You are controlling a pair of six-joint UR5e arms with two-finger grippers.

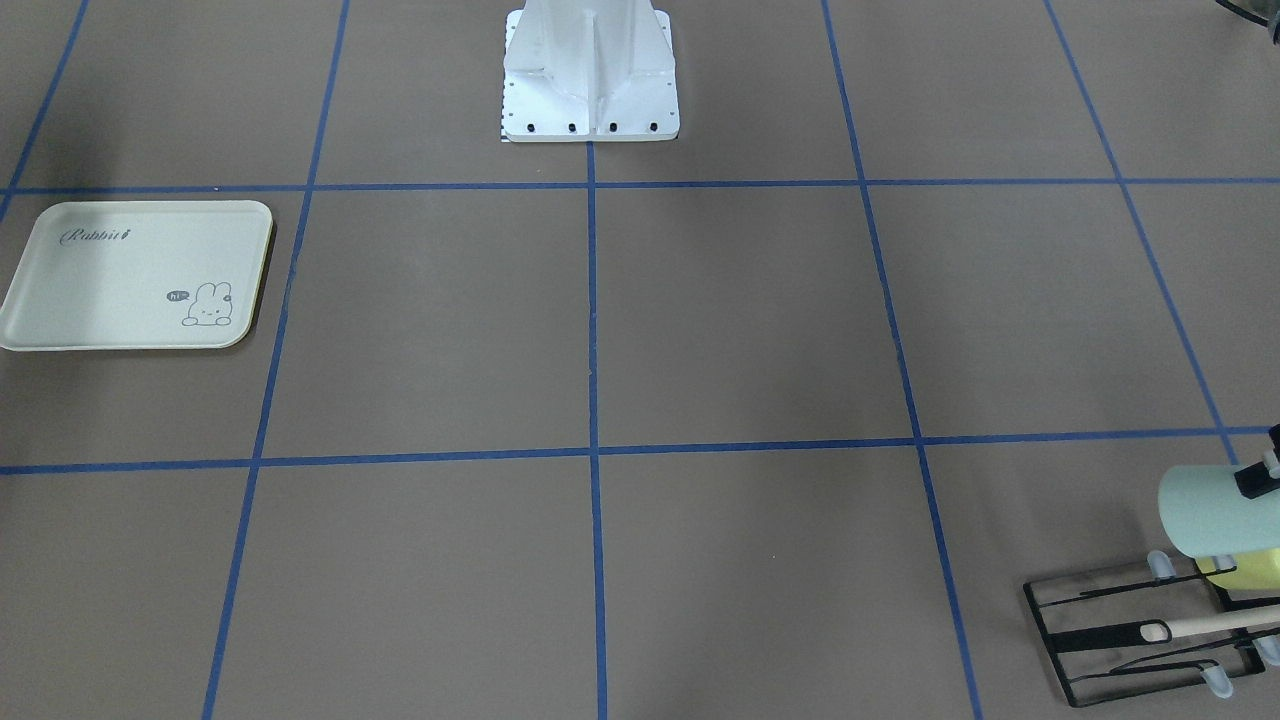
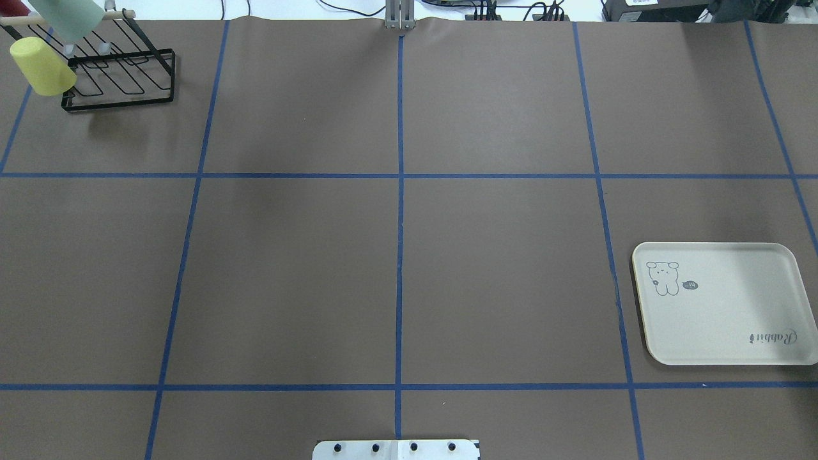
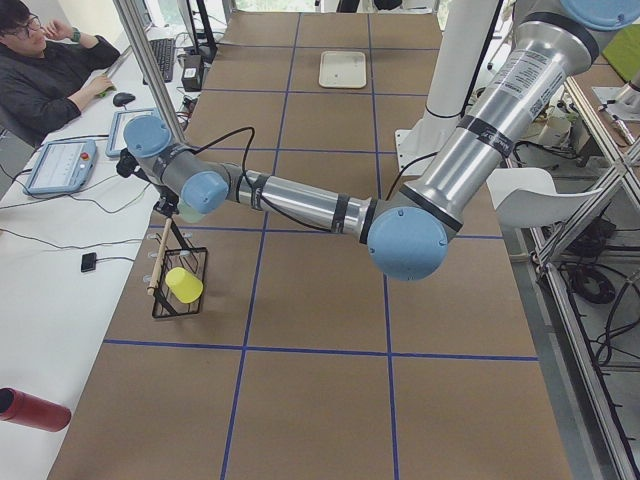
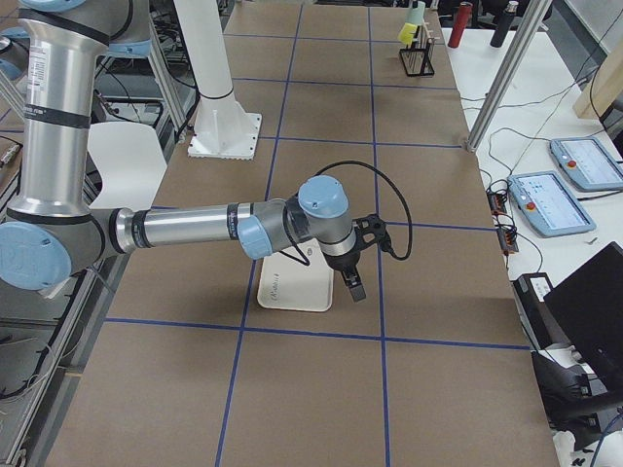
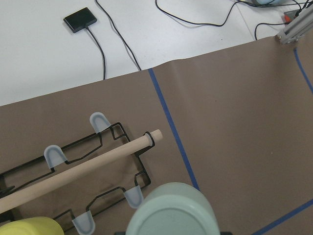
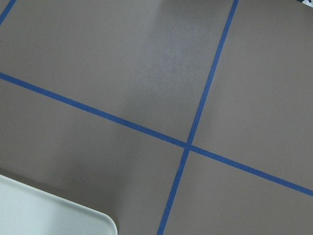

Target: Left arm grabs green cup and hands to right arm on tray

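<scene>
Finding: the green cup (image 1: 1205,515) is at the far left corner of the tabletop (image 2: 396,255). It is tipped on its side just above the black wire rack (image 2: 121,76), beside a yellow cup (image 2: 41,67). The left end effector (image 1: 1248,484) appears clamped on the green cup, with a black finger against its wall. I judge the pick-up to be made. The carry, the hand-over and the placement are outstanding. The tray (image 2: 722,332) lies on the right, well apart from the cup. The right end effector (image 4: 352,284) hangs just beside the tray's corner, and I cannot tell its opening.
</scene>
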